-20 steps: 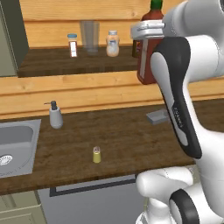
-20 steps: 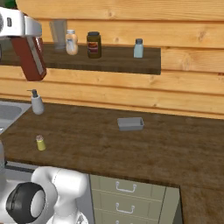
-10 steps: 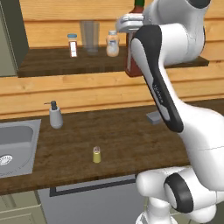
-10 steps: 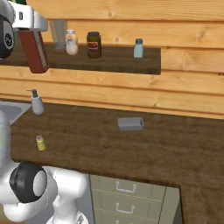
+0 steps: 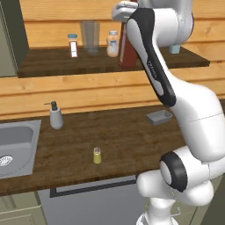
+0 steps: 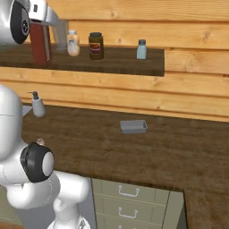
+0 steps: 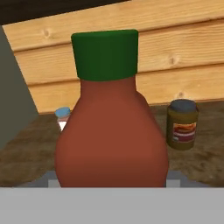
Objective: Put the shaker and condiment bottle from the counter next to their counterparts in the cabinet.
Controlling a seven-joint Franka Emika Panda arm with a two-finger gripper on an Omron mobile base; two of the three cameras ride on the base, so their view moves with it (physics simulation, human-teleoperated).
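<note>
Red condiment bottle being set on the cabinet shelf

The jaws pinch the condiment bottle (image 5: 128, 48) upright at the cabinet (image 5: 52, 61), just beside a squat cream bottle (image 5: 113, 44) and near the dark brown jar (image 6: 95, 45). This looks like the placing step; next calls for lowering, releasing, then fetching the shaker (image 5: 97, 155), which stands on the desk (image 5: 132, 140) near the sink (image 5: 17, 145).

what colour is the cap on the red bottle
Dark green, clearest in the hand view, topping the tall slim red condiment bottle.
</note>
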